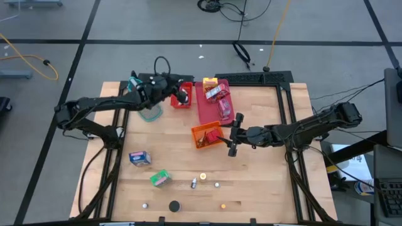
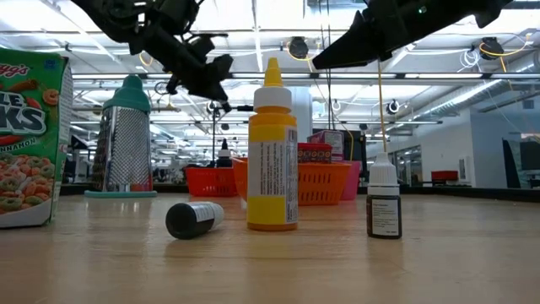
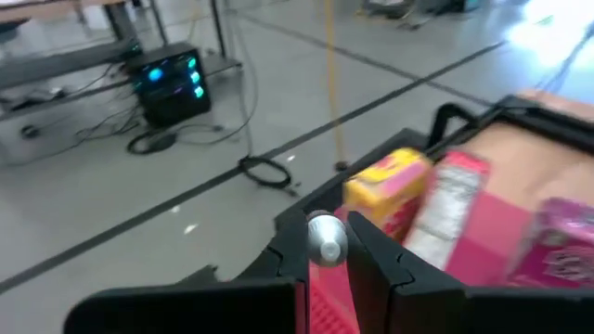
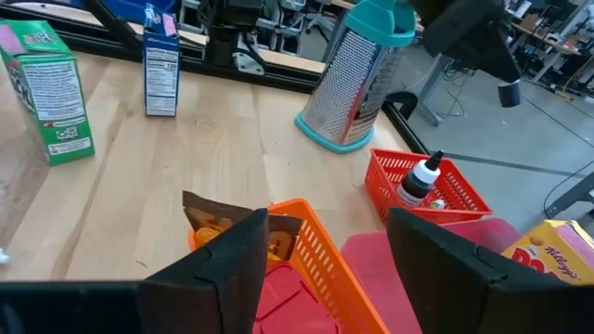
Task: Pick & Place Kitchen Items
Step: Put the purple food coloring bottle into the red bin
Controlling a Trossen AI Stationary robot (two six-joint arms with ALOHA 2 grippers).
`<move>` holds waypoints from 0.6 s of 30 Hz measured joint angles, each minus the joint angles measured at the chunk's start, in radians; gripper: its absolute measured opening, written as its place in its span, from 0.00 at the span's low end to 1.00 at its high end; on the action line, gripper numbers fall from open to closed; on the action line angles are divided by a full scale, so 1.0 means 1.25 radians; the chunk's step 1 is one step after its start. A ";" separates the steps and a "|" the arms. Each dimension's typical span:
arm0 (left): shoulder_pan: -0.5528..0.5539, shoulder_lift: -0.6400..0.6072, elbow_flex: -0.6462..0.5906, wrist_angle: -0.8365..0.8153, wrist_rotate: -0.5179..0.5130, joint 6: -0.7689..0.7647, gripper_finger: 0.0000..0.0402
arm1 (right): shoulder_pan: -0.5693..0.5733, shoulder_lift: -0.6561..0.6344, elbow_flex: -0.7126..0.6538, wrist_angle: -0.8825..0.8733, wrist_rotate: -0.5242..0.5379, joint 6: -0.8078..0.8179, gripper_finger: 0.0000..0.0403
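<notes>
Silver-capped small item (image 3: pixel 326 238) pinched between the left gripper's (image 1: pixel 183 95) fingers (image 3: pixel 375 261), held above the red tray (image 1: pixel 181 100) at the far middle of the wooden table (image 1: pixel 264 188). Seen inside that red tray: a small dark bottle with a white cap (image 4: pixel 423 180). Right gripper (image 1: pixel 232 134) partly open with nothing between its fingers (image 4: pixel 239 260), hovering just right of the orange tray (image 1: pixel 206 135), which held a brown packet (image 4: pixel 212 215). Pink tray (image 1: pixel 210 110) lay between the two, carrying a yellow box (image 1: pixel 210 81) at its far end and pink and red packets (image 1: pixel 216 93) nearer. Teal-framed metal grater (image 1: pixel 149 111) sat just left of the red tray, under the left arm. Left on the near half of the table: a blue box (image 1: pixel 139 157), a green cereal box (image 1: pixel 160 178), a yellow-orange squeeze bottle (image 2: pixel 272 152), a tiny white-capped dropper bottle (image 2: pixel 384 203), a black cap (image 1: pixel 174 205) and a dark bottle on its side (image 2: pixel 193 219).
</notes>
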 joint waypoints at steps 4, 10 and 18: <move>0.045 0.001 0.000 -0.025 0.011 -0.016 0.08 | -0.001 0.000 0.000 0.000 0.000 0.001 0.53; 0.081 0.040 0.000 -0.015 0.057 -0.030 0.08 | -0.001 0.000 0.000 0.001 0.000 0.001 0.53; 0.107 0.086 0.000 -0.010 0.069 -0.038 0.08 | -0.001 0.000 0.000 0.001 0.000 0.006 0.53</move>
